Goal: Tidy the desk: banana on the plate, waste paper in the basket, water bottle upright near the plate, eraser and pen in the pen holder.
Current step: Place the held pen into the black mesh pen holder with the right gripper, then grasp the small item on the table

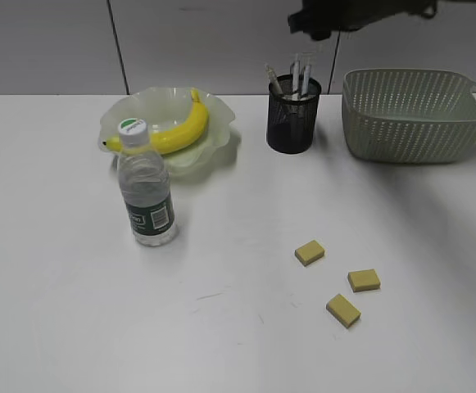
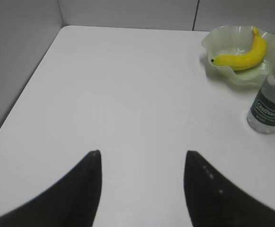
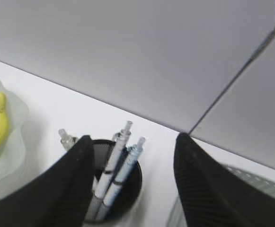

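Observation:
The banana (image 1: 179, 128) lies in the pale green plate (image 1: 219, 135) at the back left; both show in the left wrist view, banana (image 2: 241, 54) and plate (image 2: 222, 40). The water bottle (image 1: 146, 190) stands upright in front of the plate, also in the left wrist view (image 2: 269, 106). The black mesh pen holder (image 1: 292, 123) holds three pens (image 3: 112, 165). Three yellow erasers (image 1: 310, 252) lie on the desk's (image 1: 221, 327) right front. My right gripper (image 3: 132, 146) is open and empty above the pen holder (image 3: 132, 189). My left gripper (image 2: 142, 158) is open over bare desk. No waste paper is in view.
The sage-green basket (image 1: 414, 115) stands at the back right beside the pen holder; its rim shows in the right wrist view (image 3: 260, 177). A grey wall runs behind the desk. The desk's left edge shows in the left wrist view (image 2: 28, 90).

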Controlling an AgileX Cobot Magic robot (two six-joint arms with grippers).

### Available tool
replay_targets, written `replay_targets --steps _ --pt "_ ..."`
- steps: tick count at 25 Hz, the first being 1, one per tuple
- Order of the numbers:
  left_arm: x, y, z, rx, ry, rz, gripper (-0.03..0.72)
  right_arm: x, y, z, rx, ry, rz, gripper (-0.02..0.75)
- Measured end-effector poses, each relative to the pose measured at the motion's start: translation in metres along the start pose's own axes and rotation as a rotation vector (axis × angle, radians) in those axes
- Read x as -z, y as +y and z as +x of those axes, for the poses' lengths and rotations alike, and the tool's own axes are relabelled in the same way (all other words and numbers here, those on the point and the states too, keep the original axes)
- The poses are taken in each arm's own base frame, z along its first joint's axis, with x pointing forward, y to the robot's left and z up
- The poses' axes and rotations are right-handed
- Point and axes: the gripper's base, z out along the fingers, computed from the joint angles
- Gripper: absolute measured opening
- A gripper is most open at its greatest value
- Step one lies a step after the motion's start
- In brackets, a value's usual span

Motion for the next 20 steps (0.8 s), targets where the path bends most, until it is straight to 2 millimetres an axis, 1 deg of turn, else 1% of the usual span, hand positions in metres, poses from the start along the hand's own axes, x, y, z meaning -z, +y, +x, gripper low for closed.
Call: replay_targets --steps 1,2,3,4,6,8,9,11,12,15,17,19,20 --pt "0.0 0.0 0.0 0.0 0.0 0.0 0.416 0.017 -0.002 -0.008 0.005 0.004 0.009 0.435" --pt "0.0 0.0 0.0 0.0 0.0 0.0 0.416 0.033 -0.005 -0.012 0.008 0.024 0.018 0.432" --pt "0.0 0.0 0.0 0.0 0.0 0.0 0.416 0.053 -0.007 -0.015 0.007 0.049 0.027 0.427" --pt "0.0 0.0 0.0 0.0 0.0 0.0 0.416 0.073 -0.009 -0.016 0.006 0.078 0.037 0.421" --pt "0.0 0.0 0.0 0.0 0.002 0.0 0.415 0.114 -0.012 -0.008 -0.007 0.177 0.053 0.411" --pt "-0.003 -0.001 -0.002 -0.005 0.02 -0.002 0.412 0.16 -0.013 0.008 -0.042 0.267 0.054 0.405" --pt "-0.007 -0.002 -0.004 -0.015 0.036 -0.001 0.407 0.18 -0.013 0.017 -0.065 0.311 0.05 0.404" --pt "-0.013 -0.006 -0.013 -0.059 0.051 0.023 0.396 0.225 -0.011 0.039 -0.091 0.363 0.041 0.403" --pt "-0.017 -0.01 -0.019 -0.084 0.05 0.049 0.392 0.246 -0.011 0.051 -0.1 0.379 0.037 0.403" --pt "-0.034 -0.026 -0.047 -0.118 -0.025 0.156 0.388 0.302 -0.009 0.085 -0.118 0.398 0.032 0.403" --pt "-0.052 -0.037 -0.064 -0.145 -0.024 0.22 0.379 0.334 -0.008 0.107 -0.13 0.401 0.029 0.403" --pt "-0.072 -0.05 -0.08 -0.189 0.003 0.293 0.363 0.367 -0.007 0.127 -0.148 0.364 0.026 0.398" --pt "-0.083 -0.056 -0.088 -0.201 0.028 0.331 0.352 0.378 -0.006 0.135 -0.155 0.359 0.022 0.392"
